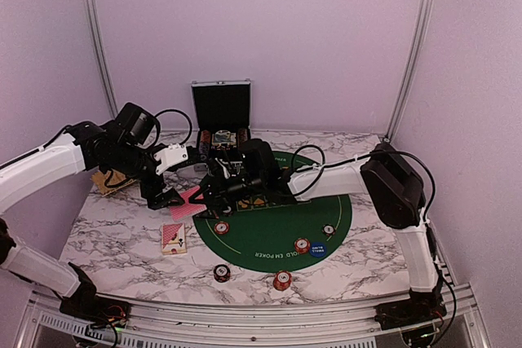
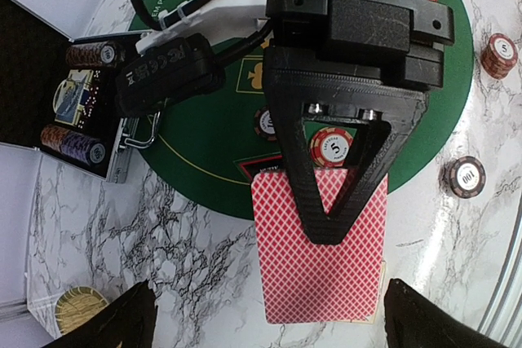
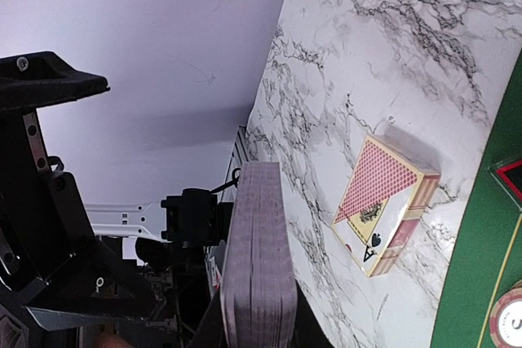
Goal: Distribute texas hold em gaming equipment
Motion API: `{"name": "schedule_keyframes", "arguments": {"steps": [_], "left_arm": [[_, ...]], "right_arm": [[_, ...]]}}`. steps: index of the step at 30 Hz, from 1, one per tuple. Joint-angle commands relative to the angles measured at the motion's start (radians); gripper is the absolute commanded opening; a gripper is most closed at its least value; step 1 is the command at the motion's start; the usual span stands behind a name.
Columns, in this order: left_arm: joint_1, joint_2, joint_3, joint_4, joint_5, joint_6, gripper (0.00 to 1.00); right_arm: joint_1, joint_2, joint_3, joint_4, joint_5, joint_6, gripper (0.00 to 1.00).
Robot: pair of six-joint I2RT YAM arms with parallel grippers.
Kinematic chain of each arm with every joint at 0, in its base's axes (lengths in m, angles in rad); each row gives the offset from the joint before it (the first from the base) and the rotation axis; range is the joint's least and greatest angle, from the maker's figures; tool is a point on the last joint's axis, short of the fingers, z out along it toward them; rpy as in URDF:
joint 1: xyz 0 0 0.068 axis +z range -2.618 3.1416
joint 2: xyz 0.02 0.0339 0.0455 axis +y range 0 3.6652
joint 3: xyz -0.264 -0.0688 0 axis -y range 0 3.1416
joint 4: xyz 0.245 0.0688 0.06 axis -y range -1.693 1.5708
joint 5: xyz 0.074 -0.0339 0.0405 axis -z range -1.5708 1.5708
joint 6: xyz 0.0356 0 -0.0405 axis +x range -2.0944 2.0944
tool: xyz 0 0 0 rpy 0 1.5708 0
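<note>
Only right wrist, deck (image 3: 257,258) edge-on, stacked

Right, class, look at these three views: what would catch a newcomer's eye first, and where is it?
The red-backed deck of cards stands out first, pinched in the right gripper over the left edge of the round green poker mat. The left gripper is open just left of it. Next come the striped chips around the mat's near edge, and the open black case at the back.
</note>
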Motion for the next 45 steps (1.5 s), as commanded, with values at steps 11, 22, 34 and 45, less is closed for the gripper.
{"name": "schedule_keyframes", "arguments": {"steps": [11,22,34,45], "left_arm": [[-0.087,0.057,-0.069,0.074,-0.020,-0.053,0.99],[-0.088,0.023,-0.152,0.165,-0.072,-0.058,0.99],[-0.087,0.008,-0.137,0.202,-0.062,-0.014,0.97],[-0.087,-0.028,-0.167,0.186,-0.037,0.049,0.87]], "right_arm": [[0.007,-0.057,0.028,0.082,0.008,0.015,0.00],[0.008,-0.065,-0.001,0.181,-0.012,0.076,0.00],[0.017,-0.060,-0.008,0.156,-0.021,0.069,0.00],[0.022,-0.057,-0.004,0.154,-0.024,0.071,0.00]]}}
